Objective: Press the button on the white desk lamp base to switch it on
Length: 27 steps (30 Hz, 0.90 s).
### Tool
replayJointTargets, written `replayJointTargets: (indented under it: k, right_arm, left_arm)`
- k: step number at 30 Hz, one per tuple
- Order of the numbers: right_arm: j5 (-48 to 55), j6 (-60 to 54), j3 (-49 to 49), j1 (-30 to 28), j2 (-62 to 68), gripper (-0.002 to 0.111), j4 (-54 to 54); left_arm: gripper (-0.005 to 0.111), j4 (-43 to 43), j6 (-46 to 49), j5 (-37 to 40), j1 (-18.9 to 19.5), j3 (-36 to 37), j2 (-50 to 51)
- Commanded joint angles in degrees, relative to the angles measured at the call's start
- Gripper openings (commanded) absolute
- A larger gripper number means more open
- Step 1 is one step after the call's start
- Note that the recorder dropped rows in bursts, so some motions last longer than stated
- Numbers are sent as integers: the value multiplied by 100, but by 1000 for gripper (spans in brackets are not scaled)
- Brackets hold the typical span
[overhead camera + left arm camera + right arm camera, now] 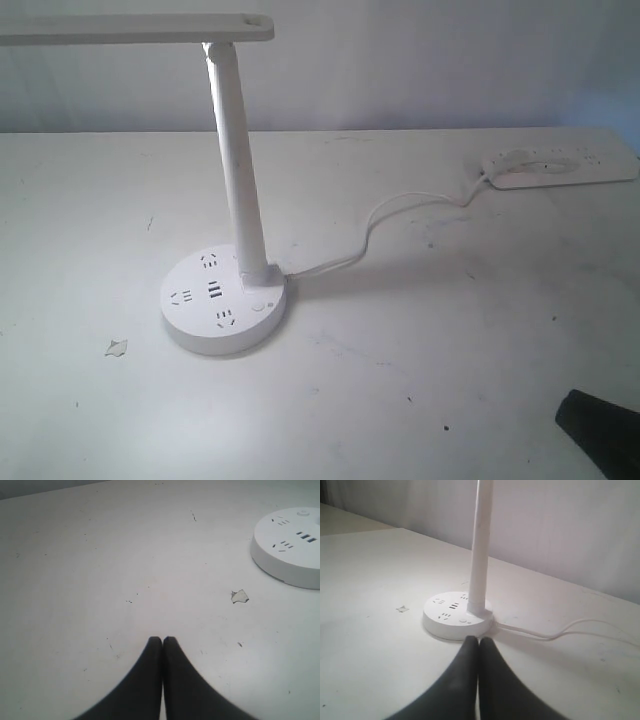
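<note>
A white, scuffed desk fills my screens, a pale wall behind. The white desk lamp base sits left of centre in the exterior view, a slim pole rising from it to a flat lamp head. The button lies on the base's top near the rim, just beside the pole's foot. A cable runs from the base to a power strip at far right. My left jaws are pressed together, empty, over bare desk, a small scrap between them and the base. My right jaws, likewise closed and empty, point at the button side, well apart.
</note>
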Motion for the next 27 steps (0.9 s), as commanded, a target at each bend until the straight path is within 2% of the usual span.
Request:
replayJointTargets:
  k: [1, 11, 14, 18, 27]
  right_arm:
    - [12, -62, 25, -689, -36, 0, -9]
    - [-203, -62, 25, -3054, -36, 0, -9]
    - [-203, -62, 25, -3540, -36, 0, -9]
    - [-203, -62, 25, -3823, -36, 0, -9]
    - [-381, -62, 25, -3831, -36, 0, -20]
  left_arm:
    - [0, -50, -3, 8, 3, 11, -18]
    - [0, -50, -3, 8, 3, 11, -18]
    - [0, -50, -3, 8, 3, 11, -18]
    - [0, -50, -3, 8, 3, 11, -18]
    - [0, -50, -3, 8, 3, 11, -18]
